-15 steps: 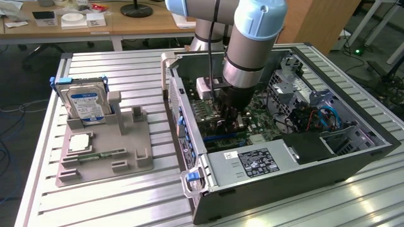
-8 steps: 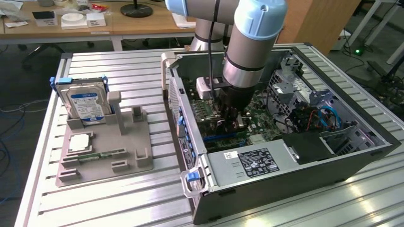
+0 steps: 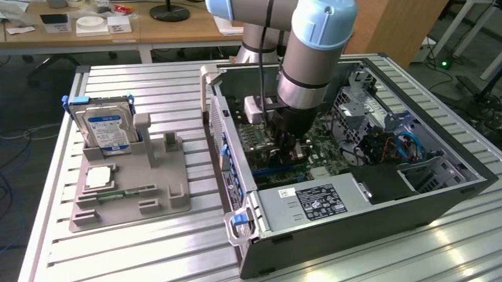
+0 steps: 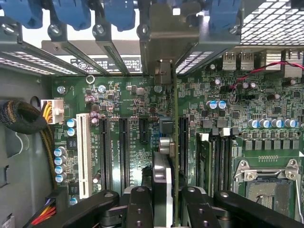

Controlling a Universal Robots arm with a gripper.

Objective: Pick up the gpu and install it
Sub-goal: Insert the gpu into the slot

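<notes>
Gripper point(image 4: 162, 199): jaws clenching the gpu's edge, reaching down inside the case point(image 3: 439, 197).
Gpu point(image 4: 175, 142): standing on edge over the motherboard point(image 4: 118, 104), its bracket point(image 4: 166, 45) sitting at the rear slot openings.
Tray point(image 3: 153, 176): lying outside the case, holding a hard drive point(image 3: 106, 129).

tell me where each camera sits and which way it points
exterior view: off the arm, high, looking down on the open computer case and parts tray; the arm's wrist shows.
wrist view: on the wrist, facing the motherboard; gripper clamps the gpu edge-on.
shared: motherboard, gripper.
</notes>
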